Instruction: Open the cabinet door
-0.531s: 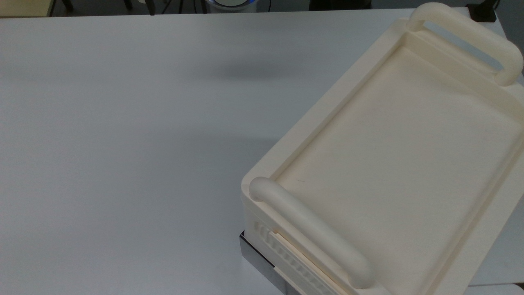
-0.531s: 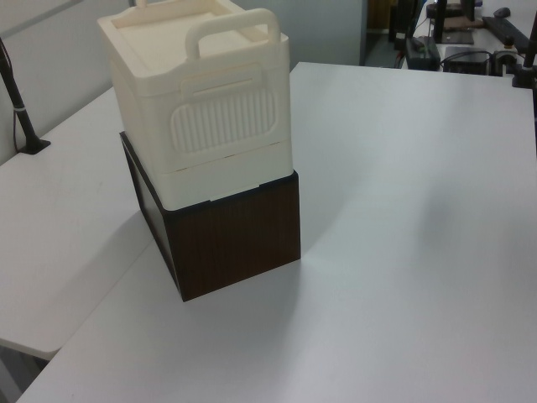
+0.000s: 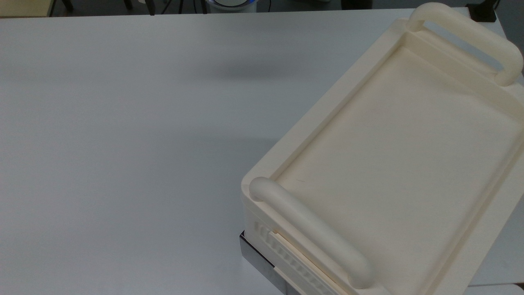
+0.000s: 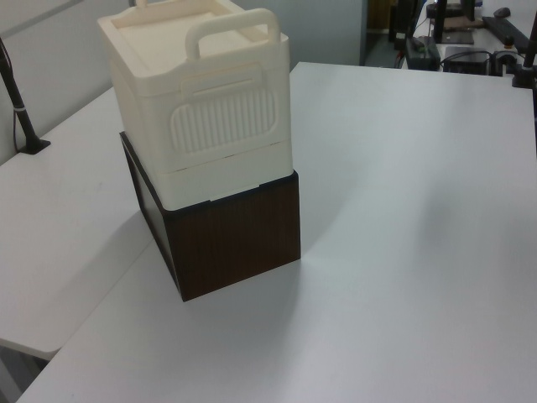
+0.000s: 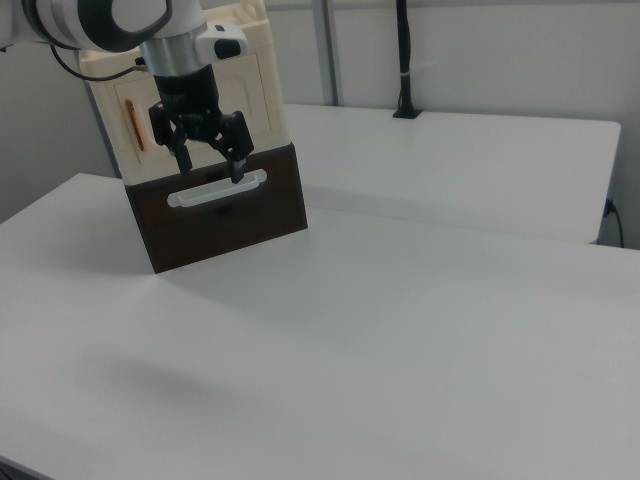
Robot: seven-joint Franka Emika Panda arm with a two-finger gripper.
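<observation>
Cabinet door (image 5: 258,100) sits flush above white table (image 5: 400,330), grey wall (image 5: 500,50) behind.

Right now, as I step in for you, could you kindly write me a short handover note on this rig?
Gripper: jaws open, holding nothing, in front of the cabinet's face in the right view, just above the white handle of the dark lower box.
Cabinet door: looks flush and shut, with its orange strip at the right view's left end.
Done: gripper is at the cabinet front; door not yet gripped.
Left: take hold of the door and open it.
</observation>
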